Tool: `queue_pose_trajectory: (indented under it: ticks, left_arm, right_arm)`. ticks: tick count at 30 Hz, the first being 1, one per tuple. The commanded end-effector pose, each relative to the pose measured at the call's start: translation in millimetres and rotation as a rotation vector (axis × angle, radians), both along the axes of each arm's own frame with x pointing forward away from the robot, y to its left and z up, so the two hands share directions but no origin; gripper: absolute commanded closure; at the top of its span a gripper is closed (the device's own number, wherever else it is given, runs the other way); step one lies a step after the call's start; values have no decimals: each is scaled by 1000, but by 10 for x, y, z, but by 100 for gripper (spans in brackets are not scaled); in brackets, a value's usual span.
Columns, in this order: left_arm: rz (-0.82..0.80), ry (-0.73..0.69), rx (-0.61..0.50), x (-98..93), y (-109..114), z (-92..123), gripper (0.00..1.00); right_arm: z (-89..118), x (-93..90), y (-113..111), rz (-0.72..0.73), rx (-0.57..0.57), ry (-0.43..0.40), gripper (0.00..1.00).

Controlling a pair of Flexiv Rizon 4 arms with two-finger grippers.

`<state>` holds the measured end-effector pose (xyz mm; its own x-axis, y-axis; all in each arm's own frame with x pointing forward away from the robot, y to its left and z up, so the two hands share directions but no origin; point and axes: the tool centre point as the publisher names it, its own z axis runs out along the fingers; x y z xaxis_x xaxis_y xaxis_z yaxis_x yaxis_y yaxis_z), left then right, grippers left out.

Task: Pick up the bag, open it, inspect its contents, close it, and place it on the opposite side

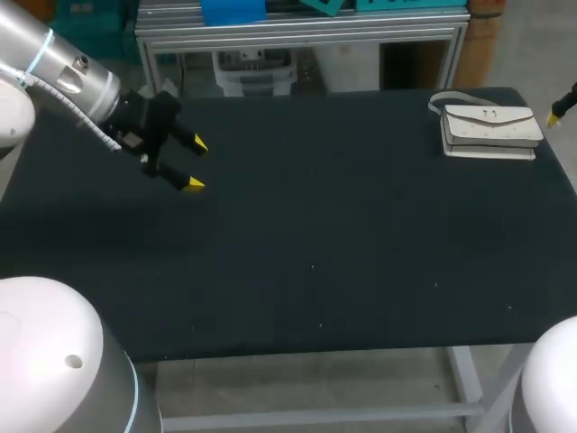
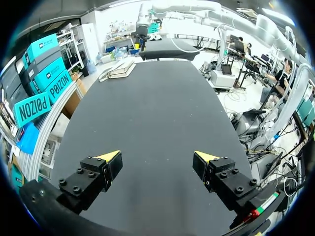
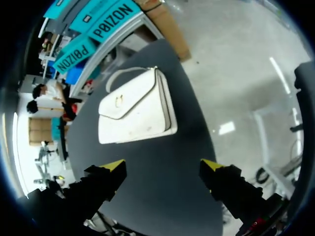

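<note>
Two sets of jaws stand wide open and empty over the dark table (image 1: 315, 262): the left jaws hang above bare cloth, while the right jaws hover near the table's corner. The white flap handbag (image 3: 135, 109) lies flat just ahead of the right jaws, not between them, flap side up with its small metal clasp (image 3: 118, 102) showing. For the left jaws the handbag (image 2: 120, 70) is far ahead, across the whole stretch of table. It looks like a structured faux-leather piece: probably light, fairly stiff in the body, smooth enough to slide on the cloth or slip under a shallow pinch. The thin shoulder strap (image 1: 448, 96) loops out limp on the handbag's side away from the right jaws and would likely swing if lifted by it. The firmer hold, I judge, is across the thick side edge of the body that faces the open table, leaving the flap's lower lip near the clasp free for the other jaws to lift. Room is tight around the handbag (image 1: 491, 131), which sits close to two table edges at the corner, so a push outward risks tipping it off. Between the handbag and the left jaws there is broad bare cloth for carrying it over and setting it down.
</note>
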<state>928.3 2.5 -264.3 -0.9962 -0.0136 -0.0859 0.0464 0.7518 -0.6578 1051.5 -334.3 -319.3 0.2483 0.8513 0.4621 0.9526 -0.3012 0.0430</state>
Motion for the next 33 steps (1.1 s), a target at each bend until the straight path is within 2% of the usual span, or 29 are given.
queue_pose_trajectory:
  ticks: [1, 13, 23, 28, 32, 33]
  left_arm:
    - [12, -13, -7, -39, -15, -18, 0]
    - [35, -36, 10, 40, -63, -97, 0]
    - [18, -13, 15, 120, -77, -278, 0]
    - [14, 18, 17, 148, -61, -361, 0]
    - [11, 21, 20, 145, -58, -367, 0]
    - [11, 21, 20, 145, -58, -367, 0]
  right_arm:
    - [-143, 218, -91, 19, 54, 27, 0]
    - [-246, 590, -101, 47, 102, -1, 0]
    - [-367, 743, -61, 64, 121, -1, 13]
    - [-449, 839, -60, 65, 158, -13, 22]
    - [-490, 935, -26, 65, 188, -22, 38]
    - [-492, 961, -13, 66, 193, -25, 46]
